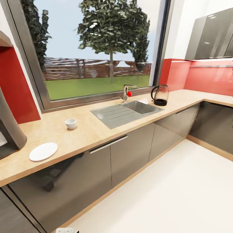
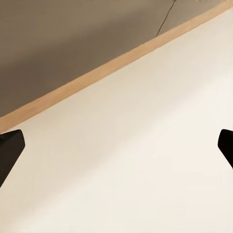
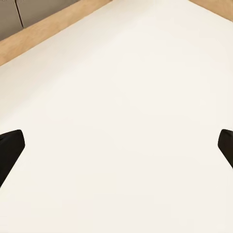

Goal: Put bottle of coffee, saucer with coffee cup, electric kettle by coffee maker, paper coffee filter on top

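Kitchen countertop: light tan wood-grain top over dark grey cabinet fronts, running under a large window and turning a corner at far right.
Saucer: plain white, flat on the countertop near its front edge, at left.
Coffee cup: small, white, upright on the countertop, right of the saucer and farther back, apart from it.
Sink: inset steel, with drainboard; tap with a red knob behind it.
Electric kettle: clear glass, black base and handle, upright on the countertop just right of the sink.
Left gripper: fingers spread wide, nothing between them, over the pale floor beside the wooden plinth.
Right gripper: fingers likewise spread wide and empty, over the same floor
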